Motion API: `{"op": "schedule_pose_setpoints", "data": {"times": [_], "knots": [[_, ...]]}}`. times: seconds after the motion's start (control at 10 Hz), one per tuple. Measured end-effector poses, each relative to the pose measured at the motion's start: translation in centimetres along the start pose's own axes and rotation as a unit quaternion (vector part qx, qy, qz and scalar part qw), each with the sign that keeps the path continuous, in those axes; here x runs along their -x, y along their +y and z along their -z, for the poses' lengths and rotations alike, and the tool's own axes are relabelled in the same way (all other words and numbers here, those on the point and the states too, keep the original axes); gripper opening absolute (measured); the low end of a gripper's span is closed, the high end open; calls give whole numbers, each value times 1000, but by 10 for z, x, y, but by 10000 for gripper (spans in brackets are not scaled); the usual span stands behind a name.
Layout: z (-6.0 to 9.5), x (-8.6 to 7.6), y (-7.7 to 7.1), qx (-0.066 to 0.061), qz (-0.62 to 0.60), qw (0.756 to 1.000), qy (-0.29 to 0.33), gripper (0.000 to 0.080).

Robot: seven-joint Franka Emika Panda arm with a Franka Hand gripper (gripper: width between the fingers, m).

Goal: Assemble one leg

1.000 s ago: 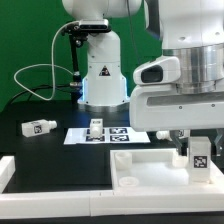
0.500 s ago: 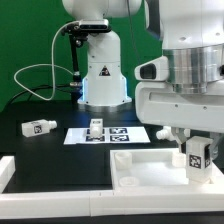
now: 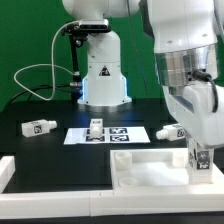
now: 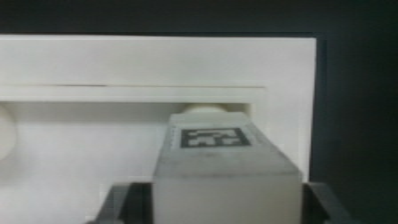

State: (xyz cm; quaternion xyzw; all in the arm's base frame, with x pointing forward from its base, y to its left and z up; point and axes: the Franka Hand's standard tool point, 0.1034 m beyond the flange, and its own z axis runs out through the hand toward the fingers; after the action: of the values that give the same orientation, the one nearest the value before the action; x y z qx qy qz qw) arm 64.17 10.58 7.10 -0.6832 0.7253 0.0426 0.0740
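White held leg: small short white plastic peg w/ black-and-white square tag, the leg (image 3: 202,157), gripped upright over the right end of the panel, exterior view's right; the wrist view shows it (image 4: 224,160) tag-up betw. the dark jaws.
Gripper: two-finger gripper (image 3: 201,150) clamped narrow on that leg, fingers on both flanks.
Panel: large flat white panel w/ raised rim (image 3: 140,172) lies at the front of the black table (image 3: 30,146); held leg right at its surface, contact not clear.
Marker board: thin flat white marker board (image 3: 112,133) w/ tags, behind the panel, mid-table.
Spare legs: one peg (image 3: 96,127) lying on the board; one (image 3: 40,126) lying on the table, exterior view's left; one (image 3: 168,131) lying just beside the board's right end.
Backdrop: green wall (image 3: 28,40); white arm base (image 3: 102,75) w/ cable (image 3: 35,72).
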Motion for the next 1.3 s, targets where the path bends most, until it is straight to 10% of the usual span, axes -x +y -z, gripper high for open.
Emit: {"op": "schedule_pose_setpoints", "data": {"times": [0.1, 0.3, 0.6, 0.8, 1.0, 1.1, 1.3], "knots": [[0, 0, 0, 0, 47, 999, 2, 284], [3, 7, 3, 29, 232, 972, 12, 566], [1, 10, 4, 33, 381, 924, 6, 645], [1, 8, 4, 37, 474, 879, 9, 649], [1, 9, 0, 41, 646, 762, 30, 649], [1, 9, 0, 41, 637, 770, 30, 649], [1, 8, 0, 40, 628, 777, 31, 362]]}}
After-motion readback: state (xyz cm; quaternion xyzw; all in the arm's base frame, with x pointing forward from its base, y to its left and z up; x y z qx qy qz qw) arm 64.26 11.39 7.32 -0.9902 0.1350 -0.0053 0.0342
